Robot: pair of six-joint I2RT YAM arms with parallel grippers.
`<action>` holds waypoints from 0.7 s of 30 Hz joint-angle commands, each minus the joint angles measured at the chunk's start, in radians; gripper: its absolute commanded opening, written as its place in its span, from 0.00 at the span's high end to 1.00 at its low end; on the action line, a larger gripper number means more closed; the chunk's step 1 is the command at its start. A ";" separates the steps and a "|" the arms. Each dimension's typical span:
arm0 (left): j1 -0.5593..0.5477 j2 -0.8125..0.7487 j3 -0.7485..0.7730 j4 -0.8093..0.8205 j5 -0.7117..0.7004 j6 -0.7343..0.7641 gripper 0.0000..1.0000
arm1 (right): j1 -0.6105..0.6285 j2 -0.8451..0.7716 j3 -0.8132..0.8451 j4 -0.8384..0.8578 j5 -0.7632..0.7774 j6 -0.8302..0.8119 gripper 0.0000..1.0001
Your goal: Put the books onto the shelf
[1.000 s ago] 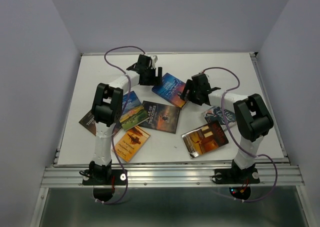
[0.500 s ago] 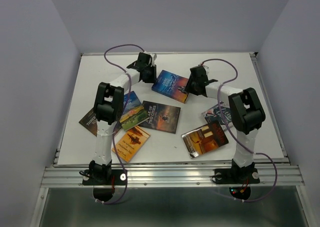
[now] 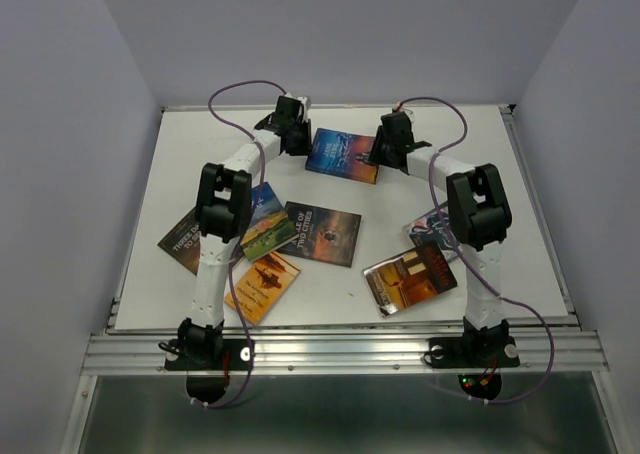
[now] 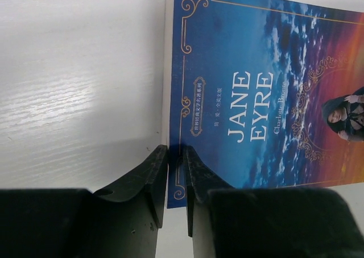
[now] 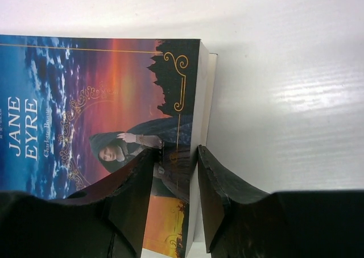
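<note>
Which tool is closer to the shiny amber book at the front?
Right. The right tool is opening around the blue Jane Eyre book at its right edge, behind the amber book; the left tool pinches the same book's left edge, farther away.

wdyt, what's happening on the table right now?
Both grippers are on one book, the blue Jane Eyre, at the far middle of the table. The left gripper is closed over its left edge and the right gripper is opening at its right edge. The other books lie scattered toward the near side, untouched. No shelf is in view.
</note>
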 commanded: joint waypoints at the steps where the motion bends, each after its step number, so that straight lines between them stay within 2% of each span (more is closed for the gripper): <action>1: -0.005 -0.001 0.036 -0.037 0.032 -0.014 0.73 | 0.005 0.054 0.070 0.047 -0.053 -0.040 0.56; 11: 0.006 -0.023 0.019 -0.022 0.023 -0.021 0.70 | 0.005 0.102 0.133 0.070 -0.111 -0.086 0.54; 14: 0.013 -0.033 0.031 -0.040 0.017 -0.034 0.68 | 0.005 0.073 0.109 0.070 -0.105 -0.078 0.48; 17: 0.021 -0.078 0.031 -0.040 -0.006 -0.043 0.58 | 0.005 0.036 0.087 0.070 -0.078 -0.081 0.43; 20: 0.029 -0.136 0.046 -0.068 -0.052 -0.041 0.58 | 0.005 -0.002 0.064 0.070 -0.073 -0.103 0.33; 21: 0.032 -0.179 0.042 -0.081 -0.067 -0.043 0.52 | 0.005 -0.036 0.046 0.069 -0.073 -0.123 0.26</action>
